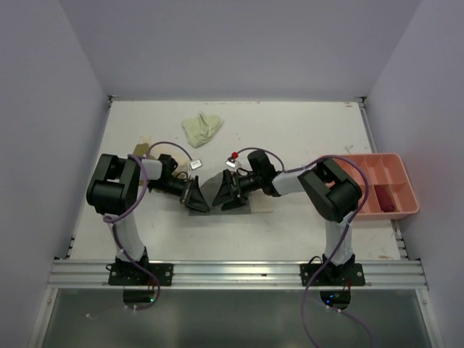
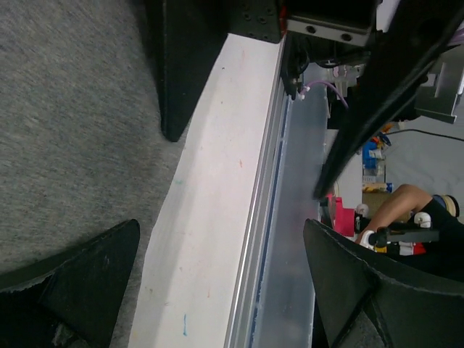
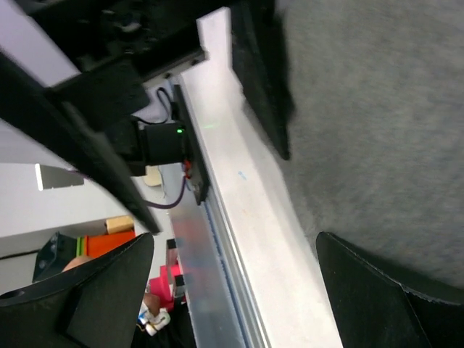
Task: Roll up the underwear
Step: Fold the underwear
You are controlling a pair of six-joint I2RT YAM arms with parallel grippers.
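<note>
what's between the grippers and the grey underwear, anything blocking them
Nothing visible. The left gripper and right gripper, both open, sit over the grey underwear from either side. Both wrist views show grey cloth and bare table. The pale yellow-green garment and pink tray lie well clear.

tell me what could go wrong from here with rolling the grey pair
1. The left gripper and right gripper are both open and very close together over the grey underwear. They could knock each other as they close.
2. The cloth lies flat on the table, so the fingers may catch only an edge or drag it, which would probably give a loose roll.
</note>
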